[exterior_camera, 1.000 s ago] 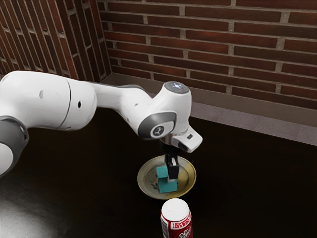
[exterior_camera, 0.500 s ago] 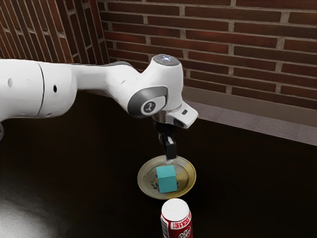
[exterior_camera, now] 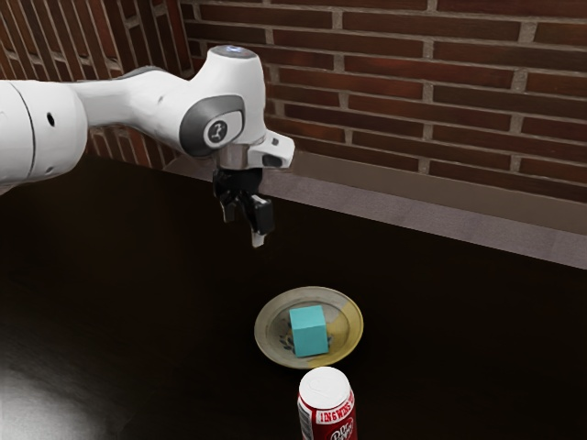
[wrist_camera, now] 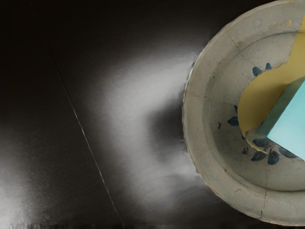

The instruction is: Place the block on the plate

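My one gripper (exterior_camera: 243, 229) hangs just left of the exterior view's centre, two fingers wide apart; one teal block (exterior_camera: 309, 334) sits on one plate (exterior_camera: 263, 330), lower middle, one can (exterior_camera: 326, 403) at the bottom edge

The can (exterior_camera: 327, 410) reads "IN 6 WINS", "DR".

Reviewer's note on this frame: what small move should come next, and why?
I'd probably ease my open fingers a little further from the plate, then stop. The block already sits inside the plate's rim, and the fingers hang in the air well clear of both, so nothing seems to call for another touch.
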`<state>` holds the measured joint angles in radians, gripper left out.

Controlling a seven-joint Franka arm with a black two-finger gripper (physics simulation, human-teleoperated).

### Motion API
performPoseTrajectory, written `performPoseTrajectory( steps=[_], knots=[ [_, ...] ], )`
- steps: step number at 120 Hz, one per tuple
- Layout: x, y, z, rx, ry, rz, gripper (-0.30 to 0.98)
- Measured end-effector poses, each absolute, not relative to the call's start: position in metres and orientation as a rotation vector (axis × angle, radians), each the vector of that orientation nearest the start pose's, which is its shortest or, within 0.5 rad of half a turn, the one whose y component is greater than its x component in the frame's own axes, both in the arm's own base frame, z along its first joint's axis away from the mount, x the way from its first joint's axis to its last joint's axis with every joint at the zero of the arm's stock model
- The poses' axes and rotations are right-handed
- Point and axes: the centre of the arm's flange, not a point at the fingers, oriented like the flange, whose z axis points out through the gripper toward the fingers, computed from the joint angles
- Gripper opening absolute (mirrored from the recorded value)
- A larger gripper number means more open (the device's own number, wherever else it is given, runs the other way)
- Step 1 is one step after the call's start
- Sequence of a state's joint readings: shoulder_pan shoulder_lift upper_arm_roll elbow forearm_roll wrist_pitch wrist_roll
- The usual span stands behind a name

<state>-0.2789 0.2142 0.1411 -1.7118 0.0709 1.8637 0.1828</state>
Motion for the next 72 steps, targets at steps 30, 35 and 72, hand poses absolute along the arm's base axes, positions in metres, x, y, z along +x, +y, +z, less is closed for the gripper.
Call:
performPoseTrajectory(
  steps=[30, 35, 72],
  knots=[
    [0.601, 0.024, 0.516, -3.049, 0.157, 0.065, 0.69],
    [0.597, 0.039, 0.521, -3.050, 0.109, 0.072, 0.69],
    [0.589, 0.066, 0.604, -3.055, -0.031, 0.004, 0.69]
  ],
)
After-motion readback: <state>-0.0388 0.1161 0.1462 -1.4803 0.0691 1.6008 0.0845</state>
